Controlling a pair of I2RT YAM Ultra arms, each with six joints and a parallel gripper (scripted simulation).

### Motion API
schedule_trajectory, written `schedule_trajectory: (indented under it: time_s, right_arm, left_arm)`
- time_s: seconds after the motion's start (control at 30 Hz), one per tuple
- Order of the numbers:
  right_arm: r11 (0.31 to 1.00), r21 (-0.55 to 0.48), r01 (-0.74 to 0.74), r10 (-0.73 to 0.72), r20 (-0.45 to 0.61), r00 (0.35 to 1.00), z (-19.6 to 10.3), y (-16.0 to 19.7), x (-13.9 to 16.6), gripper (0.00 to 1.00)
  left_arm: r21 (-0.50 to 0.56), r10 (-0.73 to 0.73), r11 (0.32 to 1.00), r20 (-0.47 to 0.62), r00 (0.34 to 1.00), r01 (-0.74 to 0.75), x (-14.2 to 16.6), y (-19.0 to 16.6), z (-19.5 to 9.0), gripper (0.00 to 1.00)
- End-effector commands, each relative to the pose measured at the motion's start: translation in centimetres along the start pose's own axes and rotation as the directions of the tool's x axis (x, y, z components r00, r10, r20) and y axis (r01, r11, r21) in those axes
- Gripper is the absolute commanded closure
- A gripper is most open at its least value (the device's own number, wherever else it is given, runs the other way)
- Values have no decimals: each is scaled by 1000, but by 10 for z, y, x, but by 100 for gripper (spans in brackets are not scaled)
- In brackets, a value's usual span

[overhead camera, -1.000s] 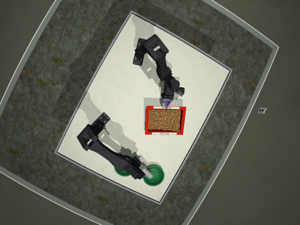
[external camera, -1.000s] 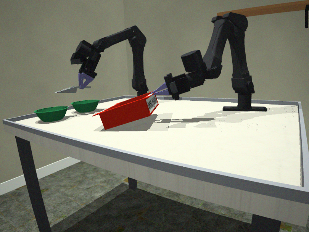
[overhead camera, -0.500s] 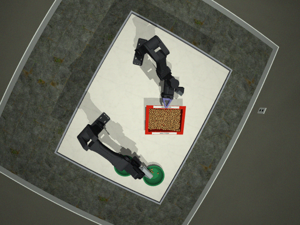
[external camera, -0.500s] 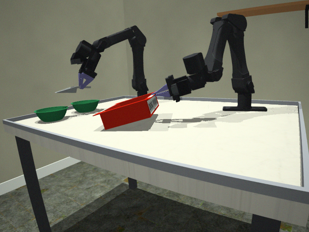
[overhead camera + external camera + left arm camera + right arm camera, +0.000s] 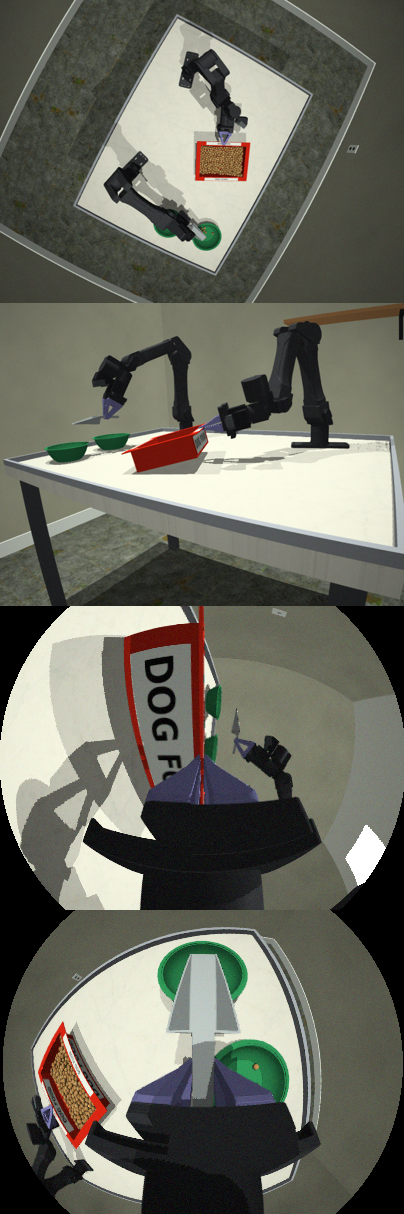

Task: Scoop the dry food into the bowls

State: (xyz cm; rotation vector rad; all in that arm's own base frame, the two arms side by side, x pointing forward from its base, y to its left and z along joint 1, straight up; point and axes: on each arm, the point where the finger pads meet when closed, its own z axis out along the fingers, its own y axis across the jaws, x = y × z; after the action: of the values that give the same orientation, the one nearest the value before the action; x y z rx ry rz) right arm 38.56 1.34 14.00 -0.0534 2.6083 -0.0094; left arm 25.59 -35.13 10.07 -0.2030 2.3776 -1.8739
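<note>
Scoop point(image 5: 198, 232) point(image 5: 89, 420) point(image 5: 236, 725) point(image 5: 203, 992) up at four o'clock from the right gripper point(image 5: 188, 226) point(image 5: 105, 417) point(image 5: 234, 739) point(image 5: 203, 1070), seen from above, its blade over the outer bowl point(image 5: 214, 243) point(image 5: 67, 453) point(image 5: 214, 702) point(image 5: 241, 975)! Those fingers are clamped on its handle, keeping the blade forward for pouring. No food shows on it; that load looks delivered. Several pieces show in the outer bowl, but the blade hides some. One shows in the inner bowl point(image 5: 162, 230) point(image 5: 111, 441) point(image 5: 211, 749) point(image 5: 283, 1077), at ten o'clock from its partner, partly hidden. Up at twelve, the left gripper point(image 5: 224, 143) point(image 5: 201, 427) point(image 5: 202, 760) point(image 5: 52, 1106) pinches the wall of the box point(image 5: 197, 163) point(image 5: 166, 456) point(image 5: 196, 681) point(image 5: 98, 1115), holding that end raised, probably to bank food point(image 5: 221, 161) point(image 5: 72, 1085) for scooping. More loads look needed!

Box point(image 5: 197, 161) point(image 5: 166, 453) point(image 5: 162, 636) point(image 5: 91, 1121) tilt sl. less vs. b4.
</note>
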Motion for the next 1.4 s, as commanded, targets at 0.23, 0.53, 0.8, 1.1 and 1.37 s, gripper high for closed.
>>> schedule_trajectory:
  time_s: [0.23, 0.53, 0.8, 1.1, 1.37]
  right_arm:
    - [1000, 5, 1, -1, 96, 995, -17, 0, -24, 100]
    - [1000, 5, 1, -1, 96, 995, -17, 0, -24, 100]
    - [1000, 5, 1, -1, 96, 995, -17, 0, -24, 100]
    - [1000, 5, 1, -1, 96, 995, -17, 0, -24, 100]
    - [1000, 5, 1, -1, 96, 995, -17, 0, -24, 100]
  left_arm:
    - [65, 64, 996, 14, 998, -64, -4, -20, 0, 100]
    - [52, 51, 997, 9, 999, -51, -3, -12, 0, 74]
    - [73, 68, 995, 17, 998, -69, -8, -23, 0, 74]
    - [59, 57, 997, 12, 998, -57, -4, -8, 0, 74]
    - [36, 33, 999, 20, 999, -34, -4, 11, -5, 74]
